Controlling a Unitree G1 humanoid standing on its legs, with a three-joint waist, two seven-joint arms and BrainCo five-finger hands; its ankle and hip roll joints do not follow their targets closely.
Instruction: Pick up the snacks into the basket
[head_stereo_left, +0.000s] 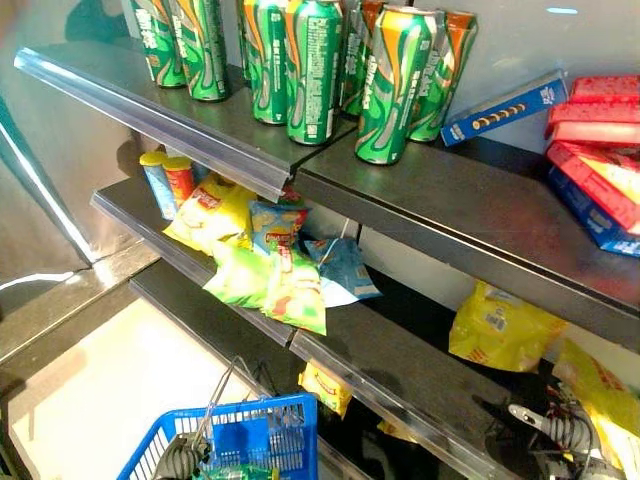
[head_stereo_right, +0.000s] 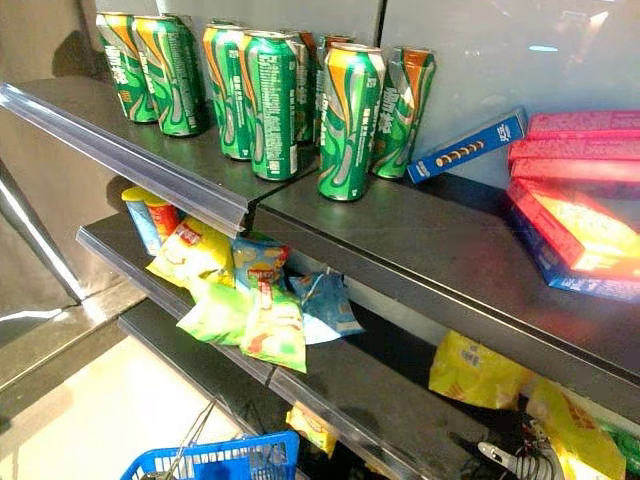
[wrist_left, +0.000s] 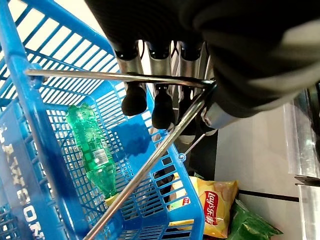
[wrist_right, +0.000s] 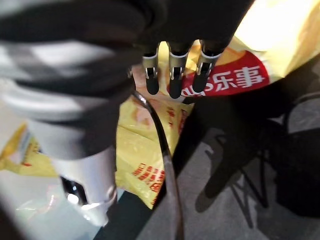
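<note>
Basket (wrist_left: 30, 165) handle's gripped in the left hand (wrist_left: 150, 75); right hand (wrist_right: 172, 75), fingers relaxed, reaches yellow chip bags (wrist_right: 145, 150) (light, crinkly, grab an edge).

Left hand (wrist_left: 150, 95): fingers curled round the wire handle (wrist_left: 120, 76) of the blue basket (wrist_left: 30, 165), directly above the basket's open top. Right hand (wrist_right: 172, 75): fingers extended straight, dark tips resting against a yellow snack bag (wrist_right: 150, 150), well right of the basket.
</note>
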